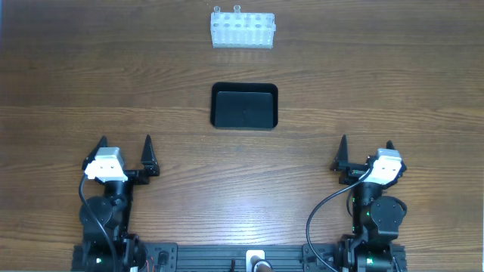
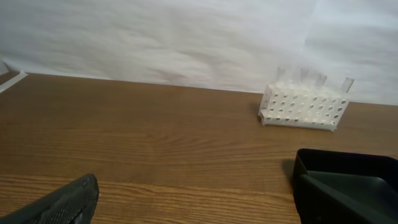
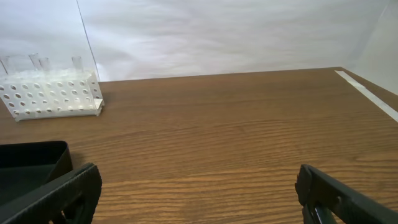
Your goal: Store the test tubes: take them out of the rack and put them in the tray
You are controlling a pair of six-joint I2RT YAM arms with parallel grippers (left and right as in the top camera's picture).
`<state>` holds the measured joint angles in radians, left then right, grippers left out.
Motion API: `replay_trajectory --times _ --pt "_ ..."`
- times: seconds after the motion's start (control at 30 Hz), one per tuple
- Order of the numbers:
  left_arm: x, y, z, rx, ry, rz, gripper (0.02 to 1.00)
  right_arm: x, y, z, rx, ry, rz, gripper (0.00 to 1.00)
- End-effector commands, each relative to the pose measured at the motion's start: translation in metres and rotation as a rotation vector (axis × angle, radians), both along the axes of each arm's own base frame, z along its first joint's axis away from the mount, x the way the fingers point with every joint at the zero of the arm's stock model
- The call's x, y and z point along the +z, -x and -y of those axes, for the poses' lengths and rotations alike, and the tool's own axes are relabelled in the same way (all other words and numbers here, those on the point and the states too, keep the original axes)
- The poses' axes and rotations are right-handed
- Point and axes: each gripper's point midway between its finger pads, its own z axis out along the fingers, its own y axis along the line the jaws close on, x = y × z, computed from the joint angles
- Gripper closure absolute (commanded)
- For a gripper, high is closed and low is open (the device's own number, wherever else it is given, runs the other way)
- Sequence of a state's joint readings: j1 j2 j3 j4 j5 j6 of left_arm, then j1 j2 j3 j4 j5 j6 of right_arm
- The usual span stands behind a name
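Our left fingers (image 1: 148, 151) and right fingers (image 1: 342, 155) stand wide apart, holding nothing. Ahead, between them on the brown wooden desk (image 1: 393, 83), lies the black rectangular plastic tray (image 1: 244, 112), its floor bare. Beyond it, the white perforated plastic rack (image 1: 242, 32) holds upright clear test tubes (image 2: 321, 79), well apart from both pairs of fingers.

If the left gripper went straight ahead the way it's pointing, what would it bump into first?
Probably nothing. The left gripper points along bare table, with the tray and the rack off to one side.
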<state>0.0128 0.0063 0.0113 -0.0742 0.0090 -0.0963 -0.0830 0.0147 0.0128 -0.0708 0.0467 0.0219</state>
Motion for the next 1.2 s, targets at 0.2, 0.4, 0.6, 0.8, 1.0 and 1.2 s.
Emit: replay_trajectory --times 0.2,0.4,0.6,0.8,1.0,1.2 --pt "-0.002 0.0 0.0 -0.005 -0.013 -0.004 0.018 -0.002 0.0 0.0 -0.001 0.001 0.002 0.007" --pt "-0.002 0.0 0.0 -0.005 -0.013 -0.004 0.018 -0.002 0.0 0.0 -0.001 0.001 0.002 0.009" --pt "-0.002 0.0 0.0 -0.005 -0.013 -0.004 0.018 -0.002 0.0 0.0 -0.001 0.001 0.002 0.007" --pt "0.011 -0.003 0.003 -0.009 -0.015 0.049 0.02 -0.002 0.0 0.0 -0.001 0.001 0.002 0.009" --pt "0.06 -0.022 0.002 -0.007 -0.016 0.117 0.023 -0.002 0.0 0.0 -0.001 0.001 0.001 0.007" --pt "0.109 -0.095 0.01 -0.034 -0.015 0.012 0.02 -0.002 0.0 0.0 -0.001 0.001 0.002 0.007"
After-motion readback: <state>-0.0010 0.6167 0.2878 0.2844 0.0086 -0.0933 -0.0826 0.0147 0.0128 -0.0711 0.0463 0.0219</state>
